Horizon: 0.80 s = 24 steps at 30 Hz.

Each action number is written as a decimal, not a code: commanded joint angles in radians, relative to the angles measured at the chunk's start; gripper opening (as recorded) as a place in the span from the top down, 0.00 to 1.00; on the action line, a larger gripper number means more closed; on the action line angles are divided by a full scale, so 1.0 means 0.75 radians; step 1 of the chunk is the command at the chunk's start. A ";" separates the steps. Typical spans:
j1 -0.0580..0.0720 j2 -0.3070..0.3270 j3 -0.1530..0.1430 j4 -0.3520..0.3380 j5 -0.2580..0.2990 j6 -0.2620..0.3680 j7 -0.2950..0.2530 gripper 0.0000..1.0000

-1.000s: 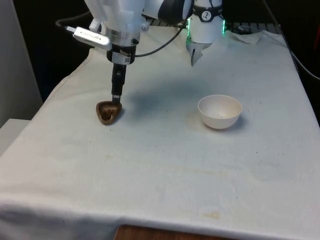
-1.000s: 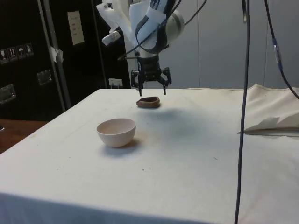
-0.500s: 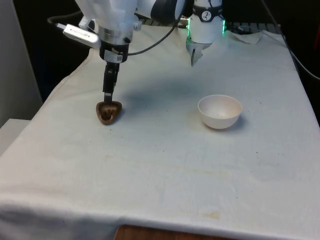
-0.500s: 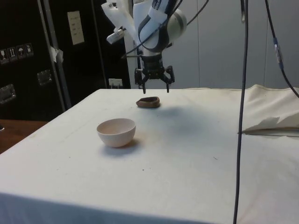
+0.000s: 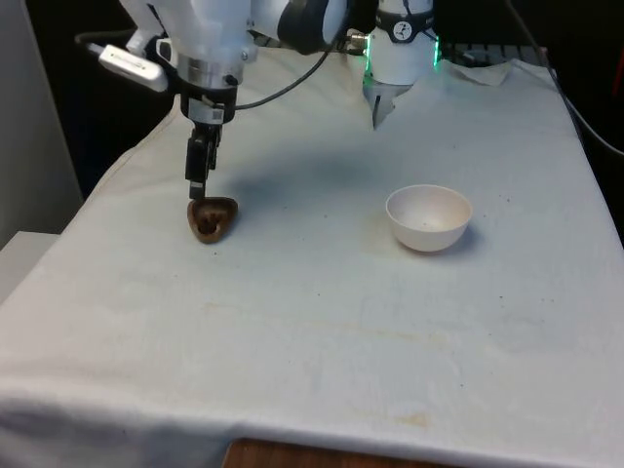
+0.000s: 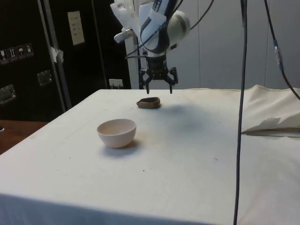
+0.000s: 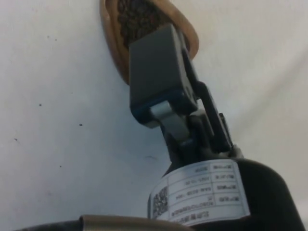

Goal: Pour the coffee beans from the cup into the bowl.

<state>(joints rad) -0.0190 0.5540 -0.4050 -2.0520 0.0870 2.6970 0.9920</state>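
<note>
Gripper: the black two-finger gripper (image 6: 159,89) hangs over the table, fingers pointing down and spread apart with nothing between them — in the side view both tips stand clear of each other above the cup. In the front view (image 5: 198,183) its tips sit just above the cup's far rim, not gripping it.

Cup: a small brown cup (image 5: 212,216) stands on the cloth at the front view's left, directly under the gripper. It looks squashed into a rounded, heart-like outline. In the side view (image 6: 148,102) it is a low brown shape at the far part of the table, behind the bowl.

Coffee beans: dark beans (image 7: 137,17) fill the inside of the cup, seen in the wrist view past one grey finger pad (image 7: 156,67).

Bowl: a pale, cream-white bowl (image 5: 429,217) stands upright at the front view's right, well apart from the cup; its inside looks bare. In the side view (image 6: 116,132) it is nearer the camera than the cup.

Table: a white cloth (image 5: 322,331) with faint brownish stains and small dark specks.

Writing: a white sticker (image 7: 199,192) on the gripper body carries a QR code and lines of small print — too fine to read. A pale notice (image 6: 75,27) on the dark cabinets is likewise unreadable.
</note>
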 commanded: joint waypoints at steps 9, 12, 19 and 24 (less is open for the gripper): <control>-0.048 0.007 0.028 -0.001 0.177 0.040 -0.168 0.00; -0.024 0.019 -0.008 0.000 0.208 0.024 -0.196 0.00; -0.052 0.028 0.008 -0.005 0.340 0.053 -0.353 0.00; -0.033 0.037 -0.007 -0.008 0.343 0.055 -0.373 0.00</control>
<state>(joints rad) -0.0430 0.5830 -0.4160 -2.0540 0.3400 2.7230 0.7170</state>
